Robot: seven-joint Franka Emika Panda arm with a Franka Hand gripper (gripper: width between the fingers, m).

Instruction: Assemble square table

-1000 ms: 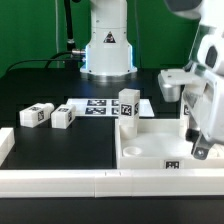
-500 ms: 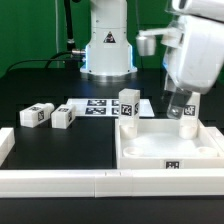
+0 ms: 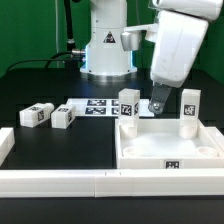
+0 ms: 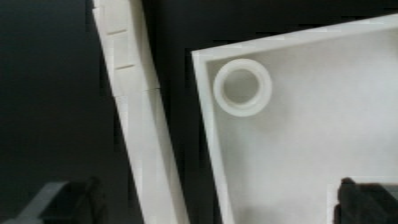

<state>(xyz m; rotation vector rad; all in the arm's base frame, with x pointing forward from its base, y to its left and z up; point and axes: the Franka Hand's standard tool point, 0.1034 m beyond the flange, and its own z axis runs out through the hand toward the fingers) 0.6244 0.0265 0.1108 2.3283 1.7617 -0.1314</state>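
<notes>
The square table's white panel [image 3: 170, 146] lies at the exterior view's right, next to the front rail. Two white tag-marked legs stand upright at its far corners, one [image 3: 128, 105] on the left and one [image 3: 188, 106] on the right. Two more legs [image 3: 36, 114] [image 3: 63, 117] lie loose on the black table to the left. My gripper [image 3: 158, 103] hangs open and empty above the panel's far edge, between the two upright legs. In the wrist view my gripper [image 4: 217, 205] is spread wide over the panel [image 4: 311, 130], and an empty round corner socket [image 4: 244, 83] shows.
The marker board [image 3: 98, 107] lies behind the panel. A long white border rail [image 3: 60, 181] runs along the front and shows in the wrist view [image 4: 139, 120]; a shorter rail [image 3: 5, 146] stands at the left. The robot base [image 3: 107, 52] is at the back.
My gripper has let go of the leg at the panel's far right corner, risen, and moved toward the exterior view's left. That leg now stands free.
</notes>
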